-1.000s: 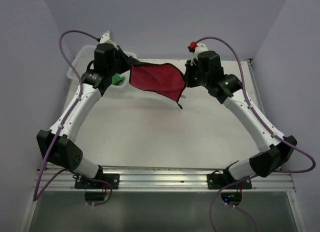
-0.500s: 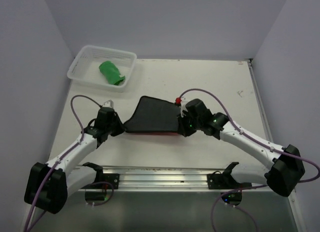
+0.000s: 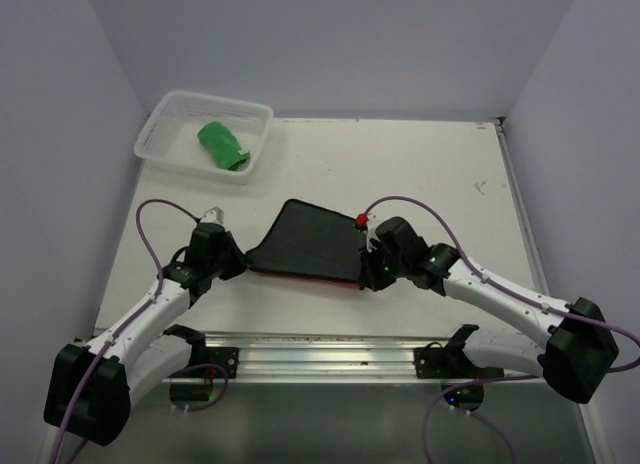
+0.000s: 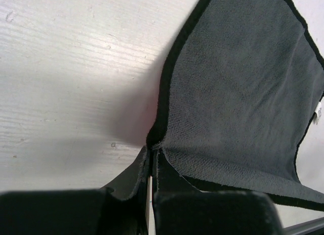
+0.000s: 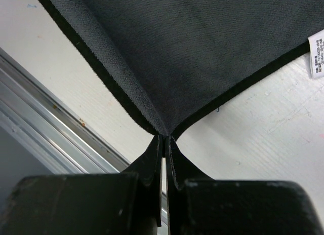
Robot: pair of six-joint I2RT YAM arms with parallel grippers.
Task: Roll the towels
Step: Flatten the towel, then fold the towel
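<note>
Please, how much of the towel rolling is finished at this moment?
Done, it seems: the green towel lies bundled in the white basket. In hand: the red towel lies spread on the table, grey side up, the left tool and the right tool each shut on a near corner. Left: rolling it; no roll has begun.

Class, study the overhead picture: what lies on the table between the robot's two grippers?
The red towel, dark grey side up, spans that stretch in the top view; the left gripper and right gripper each pinch a near corner.
</note>
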